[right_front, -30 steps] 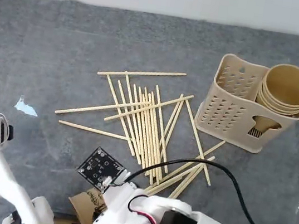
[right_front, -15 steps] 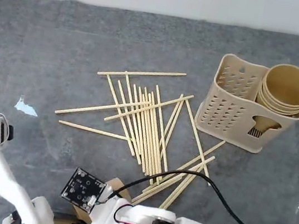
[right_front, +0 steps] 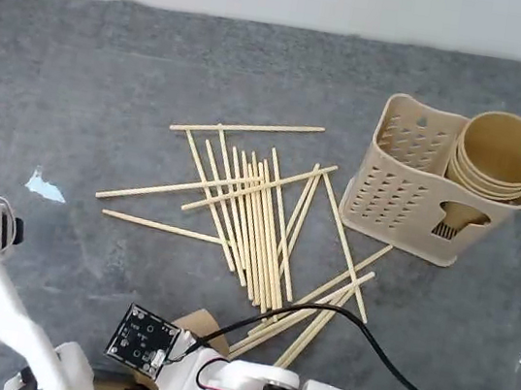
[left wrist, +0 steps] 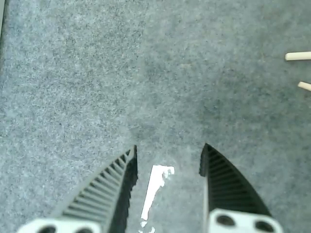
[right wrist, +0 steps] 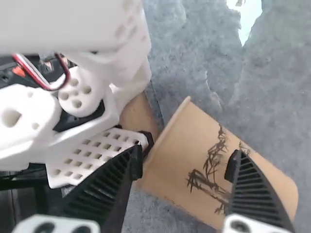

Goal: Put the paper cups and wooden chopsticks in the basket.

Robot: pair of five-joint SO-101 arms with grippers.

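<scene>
Inside beige perforated basket [right_front: 403, 192]: stacked paper cups [right_front: 500, 152]. Pale wooden chopsticks [right_front: 256, 224] lie outside; right end effector [right wrist: 185, 154] spread astride fallen brown cup [right wrist: 204, 172].

One basket [right_front: 408, 193], one loose cup [right wrist: 214, 179]

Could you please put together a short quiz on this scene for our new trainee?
1. True or false: the stack of paper cups stands inside the basket.
2. The wooden chopsticks lie: A) in the basket; B) scattered on the table; C) in a gripper.
3. Fill in: the right gripper hangs open over a ____ lying on its side.

Key: 1 true; 2 B; 3 paper cup.
</scene>
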